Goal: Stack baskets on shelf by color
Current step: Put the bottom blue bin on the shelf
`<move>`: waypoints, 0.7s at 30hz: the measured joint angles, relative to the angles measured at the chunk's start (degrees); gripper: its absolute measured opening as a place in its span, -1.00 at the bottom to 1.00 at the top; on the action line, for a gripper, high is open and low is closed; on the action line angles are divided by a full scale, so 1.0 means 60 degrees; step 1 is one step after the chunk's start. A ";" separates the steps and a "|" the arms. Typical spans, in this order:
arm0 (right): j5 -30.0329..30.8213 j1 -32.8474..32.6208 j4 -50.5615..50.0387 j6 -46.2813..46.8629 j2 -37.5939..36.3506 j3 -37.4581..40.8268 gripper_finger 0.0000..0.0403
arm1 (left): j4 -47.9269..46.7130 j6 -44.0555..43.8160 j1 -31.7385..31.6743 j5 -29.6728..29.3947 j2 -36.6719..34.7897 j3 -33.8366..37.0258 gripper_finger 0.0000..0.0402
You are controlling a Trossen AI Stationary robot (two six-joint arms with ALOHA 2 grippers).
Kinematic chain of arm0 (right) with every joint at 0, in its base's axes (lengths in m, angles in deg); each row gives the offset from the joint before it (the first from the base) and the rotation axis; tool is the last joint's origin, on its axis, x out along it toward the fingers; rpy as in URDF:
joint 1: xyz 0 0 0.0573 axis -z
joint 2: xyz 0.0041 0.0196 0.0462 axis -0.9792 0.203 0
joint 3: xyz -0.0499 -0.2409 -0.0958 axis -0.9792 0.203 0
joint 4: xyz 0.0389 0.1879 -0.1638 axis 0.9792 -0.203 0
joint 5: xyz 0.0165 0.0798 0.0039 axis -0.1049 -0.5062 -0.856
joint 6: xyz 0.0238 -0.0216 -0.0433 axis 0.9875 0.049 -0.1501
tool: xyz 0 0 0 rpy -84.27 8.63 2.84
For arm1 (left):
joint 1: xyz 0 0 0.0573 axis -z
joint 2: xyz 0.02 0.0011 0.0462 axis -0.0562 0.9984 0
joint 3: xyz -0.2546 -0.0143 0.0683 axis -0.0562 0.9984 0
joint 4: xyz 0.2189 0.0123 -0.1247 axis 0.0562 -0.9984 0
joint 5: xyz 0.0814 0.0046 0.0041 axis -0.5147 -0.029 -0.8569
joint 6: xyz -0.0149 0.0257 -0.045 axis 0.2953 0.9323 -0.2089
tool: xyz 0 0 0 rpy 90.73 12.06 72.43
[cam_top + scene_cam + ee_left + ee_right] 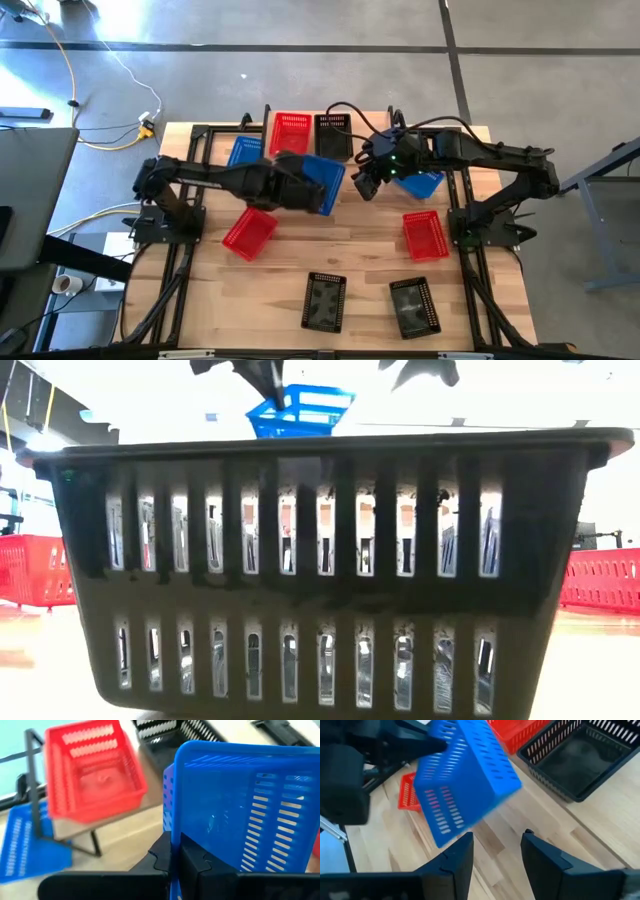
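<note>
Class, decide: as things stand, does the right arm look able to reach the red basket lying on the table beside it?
Probably yes. The right gripper is open and holds nothing, and the red basket lies uncovered near that arm's base, with no other basket on it.

The baskets look like shiny plastic with holes. The table is smooth, pale wood.

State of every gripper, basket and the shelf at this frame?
left gripper: shut on blue basket, held tilted in the air.
right gripper: open, empty.
shelf: carries a red basket and a black basket.
black baskets: two upright on the table's near side.
</note>
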 joint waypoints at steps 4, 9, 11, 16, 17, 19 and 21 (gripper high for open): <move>0.0186 0.0000 0.0076 0.0418 0.0000 0.0000 -0.26 | 0.0892 0.0865 -0.0350 0.0194 0.0000 0.0000 -1.00; 0.0446 0.0000 0.0070 0.0576 0.0077 -0.0007 -0.26 | 0.1796 0.1698 -0.0610 0.0215 0.0000 0.0000 -1.00; 0.0596 0.0000 0.0078 0.0729 0.0108 -0.0011 -0.26 | 0.1976 0.1906 -0.0683 0.0265 0.0000 0.0000 -1.00; 0.0887 0.0004 -0.0001 0.0958 0.0202 -0.0011 -0.26 | 0.2412 0.2314 -0.0731 0.0281 0.0000 0.0000 -1.00; 0.0941 0.0004 -0.0047 0.0959 0.0212 -0.0011 -0.26 | 0.2531 0.2414 -0.0731 0.0250 0.0000 0.0000 -1.00; 0.1024 0.0004 -0.0019 0.1089 0.0274 -0.0011 -0.26 | 0.2757 0.2679 -0.0729 0.0225 0.0000 0.0000 -1.00; 0.1047 0.0004 -0.0078 0.1197 0.0323 -0.0011 -0.27 | 0.2886 0.2936 -0.0746 0.0223 0.0000 0.0000 -1.00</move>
